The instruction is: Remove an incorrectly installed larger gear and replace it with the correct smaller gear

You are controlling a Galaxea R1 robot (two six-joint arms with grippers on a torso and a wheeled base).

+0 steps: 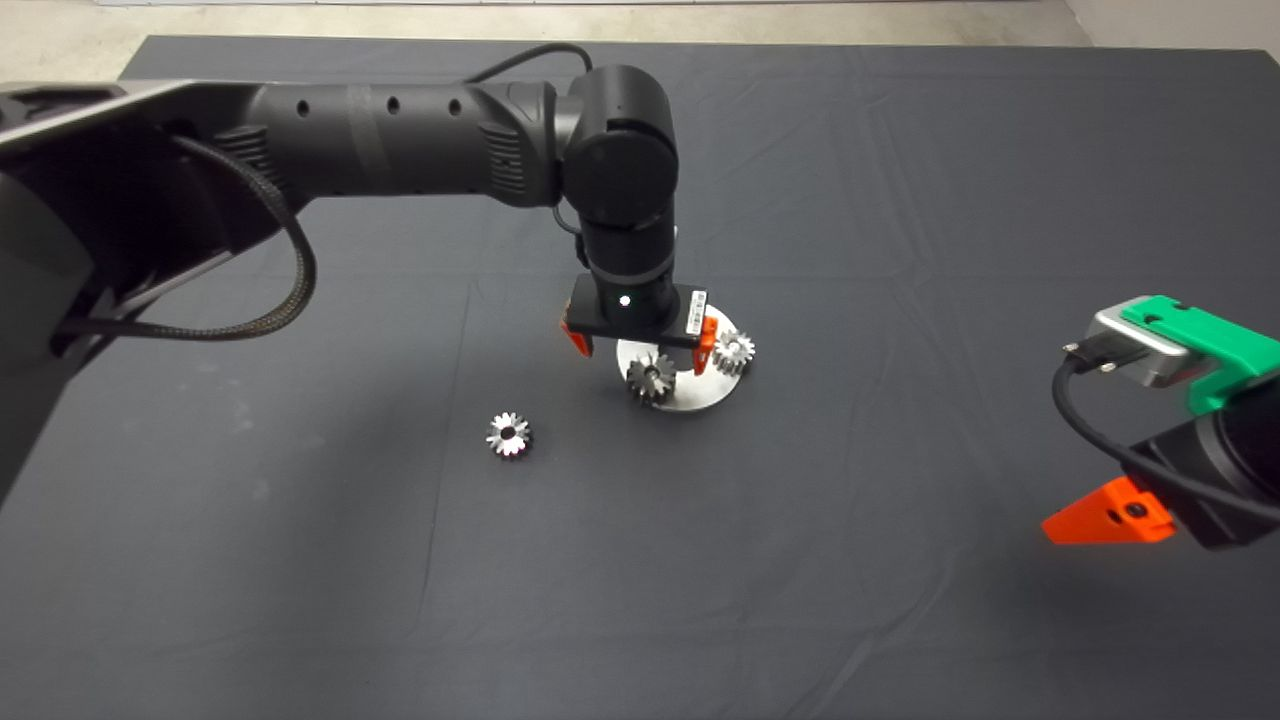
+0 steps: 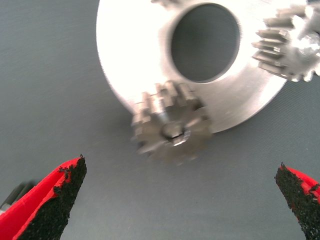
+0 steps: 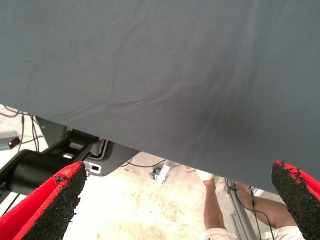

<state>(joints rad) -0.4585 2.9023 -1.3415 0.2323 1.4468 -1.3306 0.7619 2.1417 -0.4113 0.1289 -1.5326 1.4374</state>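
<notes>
Hovering left gripper (image 1: 640,342): above the steel plate (image 1: 700,395) mid-desk, fingers spread wide and holding nothing. The wrist view shows both pads (image 2: 60,200) well clear of any gear.
Larger gear (image 2: 172,131): seated on a pin at the plate's near edge and overhanging the rim. It lies between the open fingers, so it looks like the one being lined up for a grab.
Why open: a wide spread lets the fingers drop on either side of the teeth before closing. No contact yet.
Neighbour gear (image 1: 735,350): sits on the plate's right side, close to one red finger, and could get bumped on the way down.
Plate hole (image 2: 205,42): a big empty bore in the middle with no gear in it.
Smaller gear (image 1: 509,434): lies flat on the desk (image 1: 900,200), well apart from the plate on the left arm's side, likely staged as the replacement.
Right gripper (image 1: 1100,522): parked at the desk's lower right edge, fingers apart and empty. Its wrist view shows floor and a person's leg (image 3: 215,210).
Stage: removal not begun, swap pending.
</notes>
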